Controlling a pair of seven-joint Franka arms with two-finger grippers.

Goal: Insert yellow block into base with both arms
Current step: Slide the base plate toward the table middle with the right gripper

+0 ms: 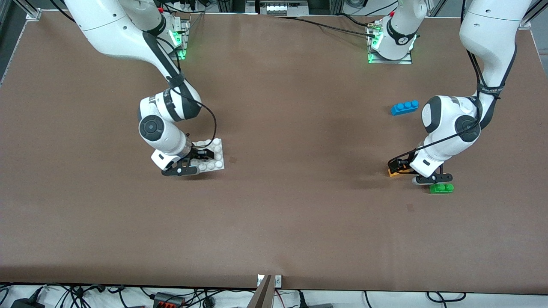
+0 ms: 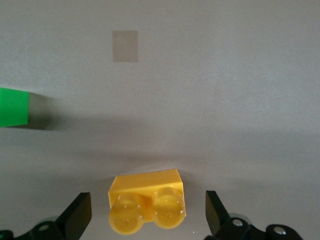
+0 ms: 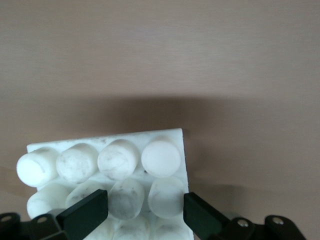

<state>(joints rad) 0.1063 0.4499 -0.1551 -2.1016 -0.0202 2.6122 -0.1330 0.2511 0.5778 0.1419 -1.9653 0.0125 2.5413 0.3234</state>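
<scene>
While your left claw (image 2: 147, 212) sits low over the worktop (image 1: 299, 214) at the left arm's end, its fingers (image 2: 77, 215) stand wide apart with the yellow block (image 2: 147, 202) lying between them, untouched on either side. You can see in the left wrist view that the block rests flat on the worktop, its two round studs turned toward the camera, with clear gaps to both fingers. From the front, only a corner of the block shows beside the left claw. A green brick (image 1: 441, 188) lies just beside that claw, nearer to the front camera than the yellow block and apart from it; a blue three-stud brick (image 1: 404, 107) lies farther from the front camera, well apart from both. Your right claw (image 3: 145, 212) is down at the base (image 1: 214, 156), toward the right arm's end of the worktop. The right wrist view shows its two fingers (image 3: 85, 217) part open over the base's white studs at the edge nearest the claw, not yet clamped on the base. The base lies flat on the worktop, well apart from the yellow block.
</scene>
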